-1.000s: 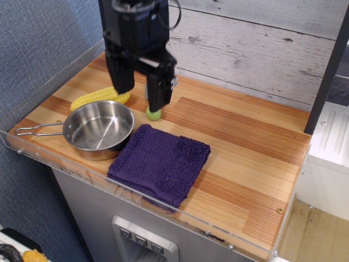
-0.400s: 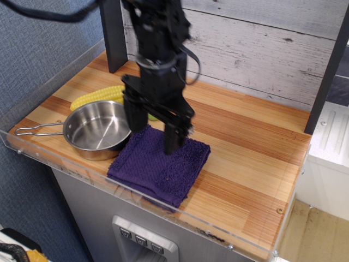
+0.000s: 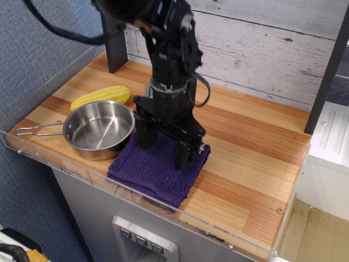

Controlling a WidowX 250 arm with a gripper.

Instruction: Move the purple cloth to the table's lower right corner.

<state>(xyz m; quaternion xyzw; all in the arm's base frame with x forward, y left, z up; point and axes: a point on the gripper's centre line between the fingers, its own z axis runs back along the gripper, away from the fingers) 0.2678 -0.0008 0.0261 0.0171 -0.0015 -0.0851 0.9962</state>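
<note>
**Operator:** Beneath the pincer (image 3: 163, 154) lies what, and how do its fingers stand?

**Technician:** Directly under it is the purple cloth (image 3: 158, 170), flat on the table (image 3: 245, 164) near the front rim. The fingers are spread apart, one at the cloth's left-rear part, one toward its right, fluffier band. Both tips sit at or just above the fabric; contact cannot be confirmed. Nothing is clamped.

**Operator:** Handling properties?

**Technician:** Judged as light, soft and limp terry, folded in layers. It will sag and may unfold if lifted by one layer. It is not fragile and should not slip.

**Operator:** Recommended hold?

**Technician:** Pinch a bunched ridge of fabric between the fingers, near the cloth's middle, catching all layers. Left of the pincer, the steel pan (image 3: 98, 130) touches the cloth's edge; the corn cob (image 3: 101, 96) is behind it. The destination corner (image 3: 279, 210) lies to the pincer's right and forward.
</note>
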